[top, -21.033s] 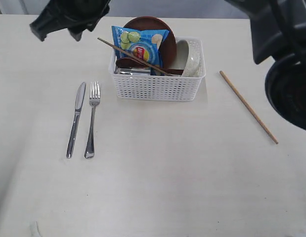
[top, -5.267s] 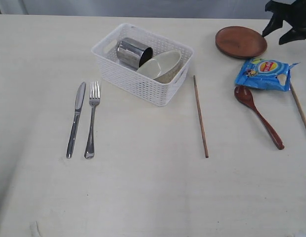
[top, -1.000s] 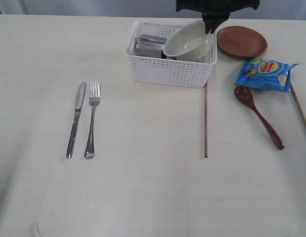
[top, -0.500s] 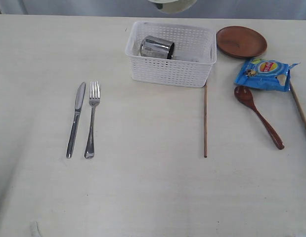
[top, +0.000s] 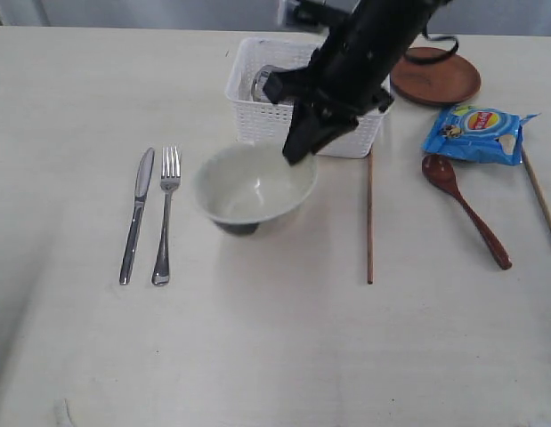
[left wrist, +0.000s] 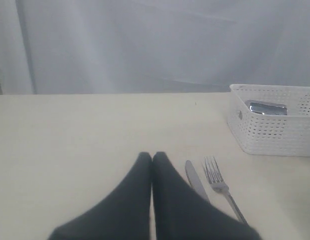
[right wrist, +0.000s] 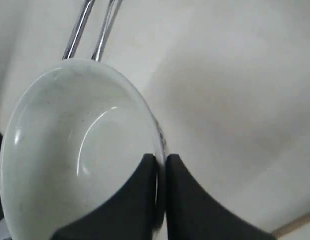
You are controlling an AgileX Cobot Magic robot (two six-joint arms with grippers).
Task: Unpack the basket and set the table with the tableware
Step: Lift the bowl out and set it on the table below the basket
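My right gripper (top: 297, 153) (right wrist: 160, 161) is shut on the rim of the off-white bowl (top: 253, 185) (right wrist: 69, 150), which hangs just above the table (top: 275, 347) right of the steel fork (top: 166, 213) and knife (top: 137, 213). Behind the arm stands the white basket (top: 257, 133) (left wrist: 275, 135) with the steel cup (top: 262, 82) (left wrist: 267, 107) lying in it. One chopstick (top: 369, 218) lies right of the bowl, the other (top: 540, 197) at the far right. The wooden spoon (top: 462, 206) and brown plate (top: 444, 80) lie right of the basket. My left gripper (left wrist: 152, 156) is shut and empty, well away from the knife (left wrist: 195, 177) and fork (left wrist: 220, 187).
A blue chip bag (top: 475, 132) lies between the plate and the spoon. My right arm (top: 364, 53) crosses over the basket. A grey curtain (left wrist: 155, 45) hangs behind the table's far edge.
The bowl left the basket, rose out of the top of the view, and has now come down low over the table beside the fork, held in my right gripper.
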